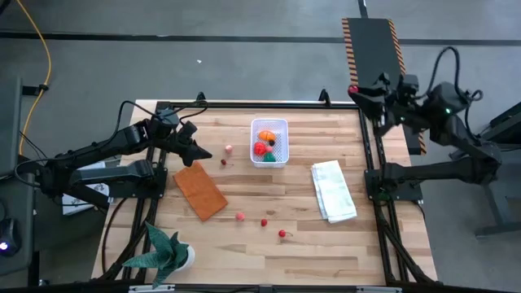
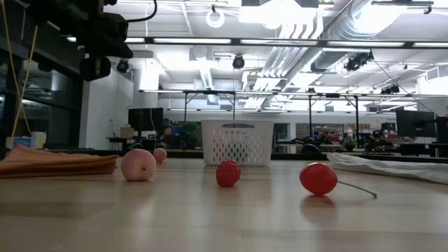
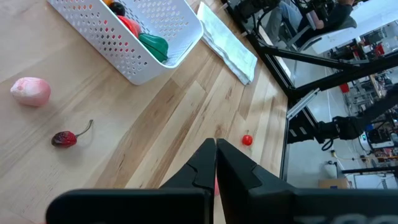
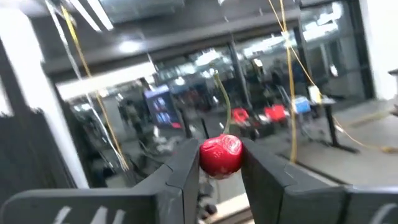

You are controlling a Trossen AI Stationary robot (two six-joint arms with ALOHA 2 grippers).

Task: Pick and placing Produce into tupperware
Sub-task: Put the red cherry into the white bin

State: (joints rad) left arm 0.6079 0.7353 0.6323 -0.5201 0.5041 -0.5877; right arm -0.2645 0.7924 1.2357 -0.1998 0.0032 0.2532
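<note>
From above, the white tub [image 1: 269,142] holding several produce pieces sits on the bench [image 1: 244,244] with the left claw [image 1: 202,152] pinched shut beside it, while level with the bench loose berries [image 2: 227,173] lie before it, and the right claw [image 4: 221,165] clamps a red cherry [image 4: 221,154].

We see two arms of matte black, jointed links, one on either side of the bench [image 1: 301,236]. The left claw [image 1: 203,152] ends in two tapered black fingers with angular, faceted faces. The right claw [image 1: 354,90] has flat black fingers on a broad black crossbar. Near the right arm's wrist a small green light glows, and black cables loop over its upper links.
</note>
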